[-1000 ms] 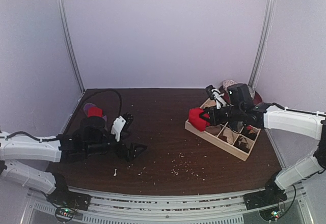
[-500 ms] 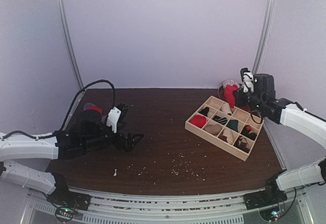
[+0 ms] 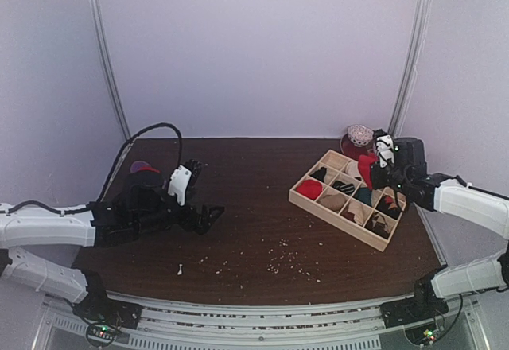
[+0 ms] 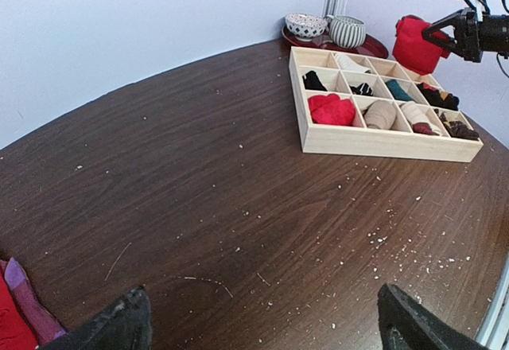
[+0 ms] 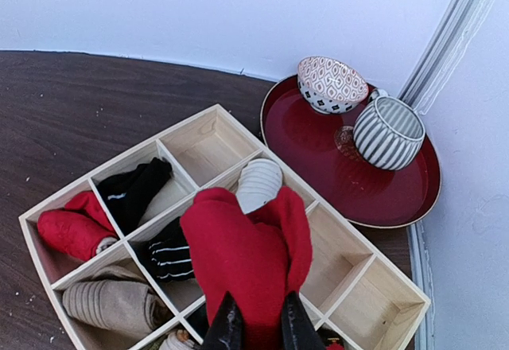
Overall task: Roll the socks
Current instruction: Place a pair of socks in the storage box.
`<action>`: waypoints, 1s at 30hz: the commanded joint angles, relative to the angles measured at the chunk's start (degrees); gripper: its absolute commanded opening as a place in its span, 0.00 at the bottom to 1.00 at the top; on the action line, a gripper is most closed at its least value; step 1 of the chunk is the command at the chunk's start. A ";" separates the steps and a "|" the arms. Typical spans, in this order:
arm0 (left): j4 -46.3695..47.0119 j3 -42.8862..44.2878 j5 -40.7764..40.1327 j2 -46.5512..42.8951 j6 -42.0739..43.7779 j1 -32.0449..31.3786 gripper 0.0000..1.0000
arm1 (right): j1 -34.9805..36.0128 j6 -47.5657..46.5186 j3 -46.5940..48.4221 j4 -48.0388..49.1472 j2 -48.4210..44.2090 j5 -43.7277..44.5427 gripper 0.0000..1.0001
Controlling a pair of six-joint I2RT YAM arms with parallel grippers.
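My right gripper (image 5: 254, 322) is shut on a rolled red sock (image 5: 238, 254) and holds it above the middle cells of the pale wooden grid tray (image 5: 208, 116). The top view shows this sock (image 3: 367, 167) over the tray's (image 3: 338, 221) far right side. Another red roll (image 5: 75, 227) fills a near-left cell, and a beige roll (image 5: 111, 302) lies beside it. Black and striped socks fill other cells. My left gripper (image 4: 266, 322) hangs open over bare table at the left (image 3: 208, 216). A red and purple sock pile (image 3: 145, 171) lies behind it.
A dark red plate (image 5: 318, 151) with a patterned bowl (image 5: 330, 83) and a striped cup (image 5: 387, 131) sits in the back right corner behind the tray. Pale crumbs (image 3: 282, 264) dot the brown table. A black cable (image 3: 151, 131) loops above the left arm.
My right gripper carried the red sock from the tray's near-left corner up to the back right, then lowered it over the tray. The left arm shifted slightly and stayed open.
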 commanded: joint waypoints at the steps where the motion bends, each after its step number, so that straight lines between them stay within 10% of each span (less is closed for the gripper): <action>1: 0.96 2.44 -1.63 2.09 -0.04 0.52 0.98 | -0.71 2.69 1.81 4.17 1.71 4.67 0.00; 30: 2.76 3.48 -1.84 6.59 3.59 1.04 0.98 | -4.30 -5.28 5.69 13.83 21.40 32.74 0.00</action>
